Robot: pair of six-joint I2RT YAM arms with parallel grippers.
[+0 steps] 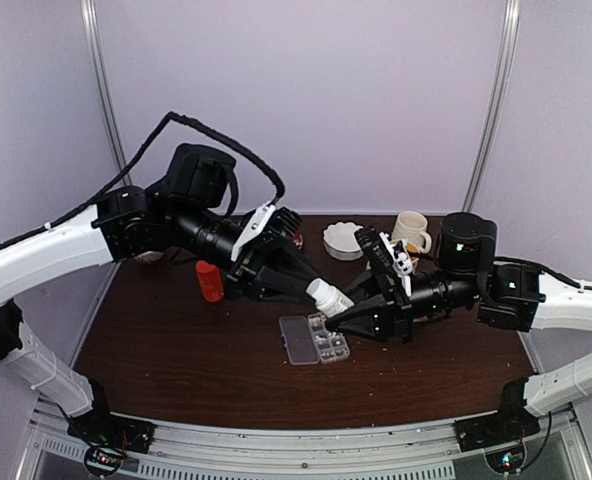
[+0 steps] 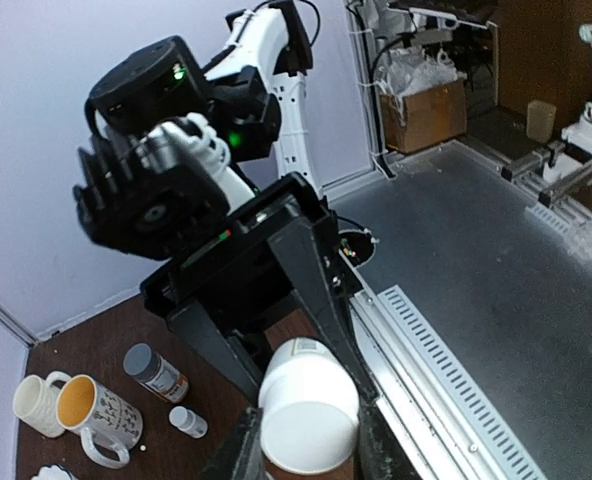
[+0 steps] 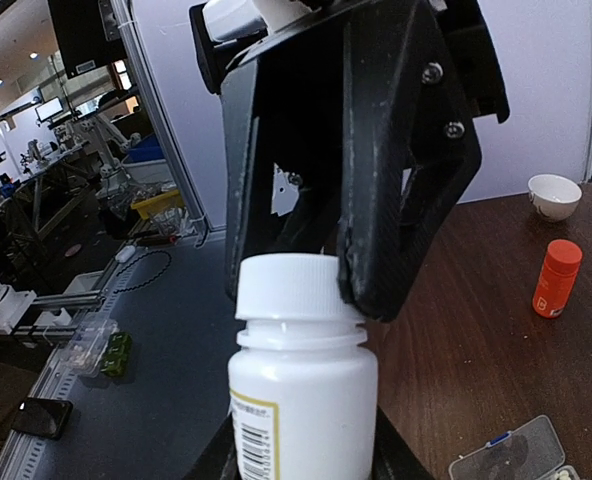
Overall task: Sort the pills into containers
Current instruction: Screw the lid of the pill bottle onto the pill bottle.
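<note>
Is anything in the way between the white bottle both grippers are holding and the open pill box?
Yes: the cap is on the white bottle, clamped by the left gripper, while the right gripper grips the body. The pill box lies open close by, with nothing visible between bottle and box.

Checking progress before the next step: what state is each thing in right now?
White bottle: capped, held by both grippers.
Left gripper: shut on its cap.
Right gripper: shut on its body.
Pill box: lid open.
Orange bottle: upright, capped.
Mug: upright.
</note>
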